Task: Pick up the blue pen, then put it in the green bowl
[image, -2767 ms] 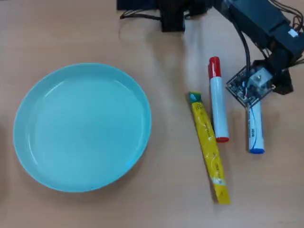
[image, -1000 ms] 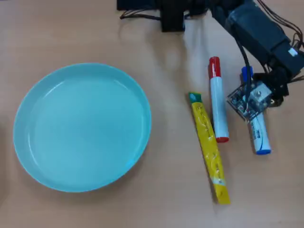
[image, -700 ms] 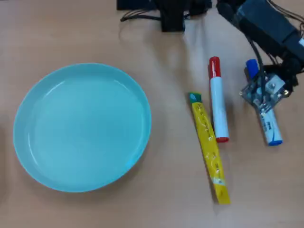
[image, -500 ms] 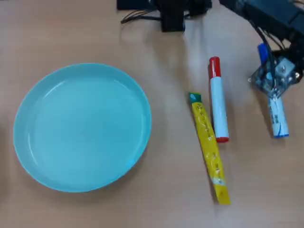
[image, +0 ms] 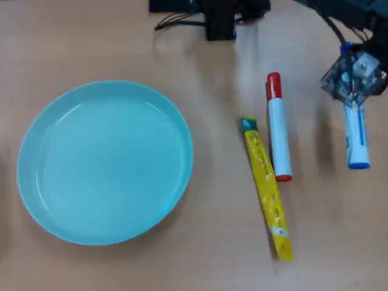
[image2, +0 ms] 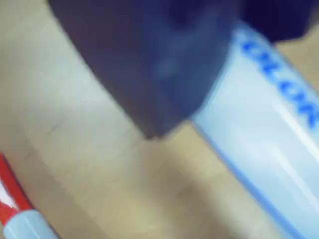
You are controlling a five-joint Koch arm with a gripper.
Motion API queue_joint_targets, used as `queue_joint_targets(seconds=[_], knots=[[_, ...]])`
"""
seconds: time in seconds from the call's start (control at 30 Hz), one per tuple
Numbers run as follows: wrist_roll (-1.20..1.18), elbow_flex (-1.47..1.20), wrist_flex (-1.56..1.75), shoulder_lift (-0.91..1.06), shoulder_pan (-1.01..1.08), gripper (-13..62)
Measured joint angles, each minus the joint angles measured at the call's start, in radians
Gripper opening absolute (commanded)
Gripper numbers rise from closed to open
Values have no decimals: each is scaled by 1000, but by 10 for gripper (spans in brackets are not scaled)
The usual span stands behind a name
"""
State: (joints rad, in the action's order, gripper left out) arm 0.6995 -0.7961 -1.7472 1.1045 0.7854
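The blue pen point(image: 356, 130), white-barrelled with a blue cap and blue end, hangs above the table at the far right of the overhead view and casts a shadow to its left. My gripper point(image: 352, 96) is shut on its upper part, just below the cap. The wrist view is blurred. It shows a dark finger point(image2: 149, 64) pressed against the pen's white barrel point(image2: 259, 129) with blue print. The green bowl point(image: 27, 182), wide and pale turquoise, sits empty on the left, far from the gripper.
A red-capped white marker point(image: 279, 130) and a long yellow packet point(image: 267, 188) lie side by side between bowl and gripper. The red marker's end also shows in the wrist view point(image2: 15, 209). The arm's black base and cables point(image: 218, 18) sit at the top edge.
The gripper, which stood over the pen on the table, has risen with it and moved right and toward the top of the overhead view. The other things have not moved.
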Motion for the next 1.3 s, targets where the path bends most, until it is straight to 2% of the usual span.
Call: queue_joint_targets(seconds=[0.27, 0.47, 0.7, 1.03, 1.3], knots=[[-101, 2, 0, 49, -2, -62], [-321, 106, -5, 49, 6, -62], [-523, 110, -8, 57, 48, -64], [-572, 112, -25, 308, 172, -64], [-575, 140, -38, 354, 334, -64]])
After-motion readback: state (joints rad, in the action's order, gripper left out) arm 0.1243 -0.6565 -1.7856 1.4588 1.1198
